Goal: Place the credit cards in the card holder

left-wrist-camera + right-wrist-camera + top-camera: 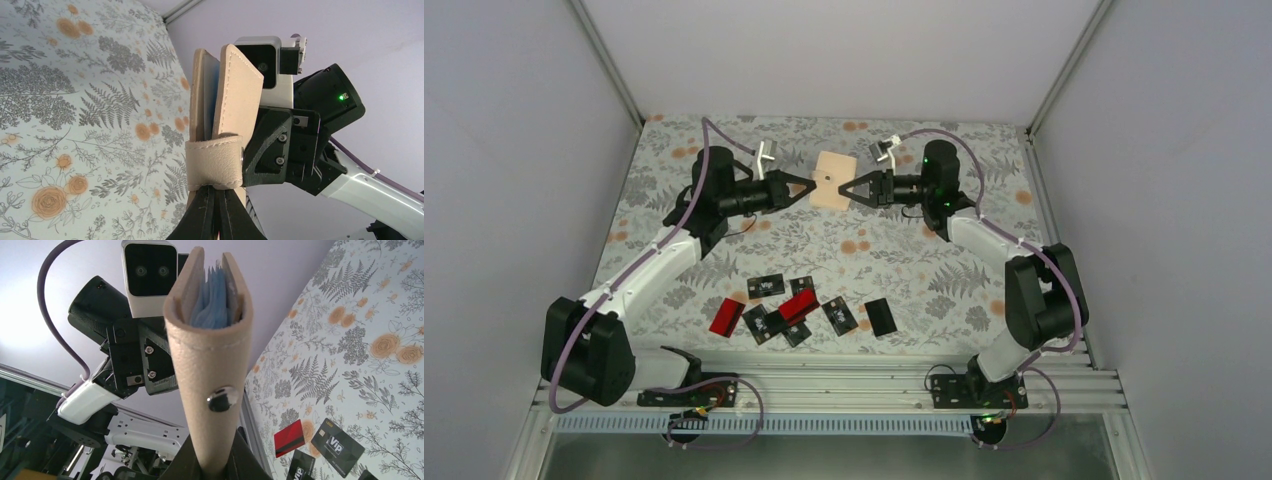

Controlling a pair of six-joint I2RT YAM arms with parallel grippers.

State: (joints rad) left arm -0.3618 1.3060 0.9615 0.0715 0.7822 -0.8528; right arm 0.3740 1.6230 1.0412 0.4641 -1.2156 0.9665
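The tan card holder hangs above the back middle of the table, held between both grippers. My left gripper is shut on its strap edge, fingers pressed together just under the strap. The holder is slightly parted, with blue lining showing. My right gripper is shut on the opposite folded edge, below the metal snap. From that side the holder shows blue pockets at its top. The credit cards lie scattered near the front, mostly black, with a red one at the left.
A plain black card lies at the right end of the pile. A red card and a black Vip card show in the right wrist view. The flowered cloth covers the table, and a metal rail runs along the near edge.
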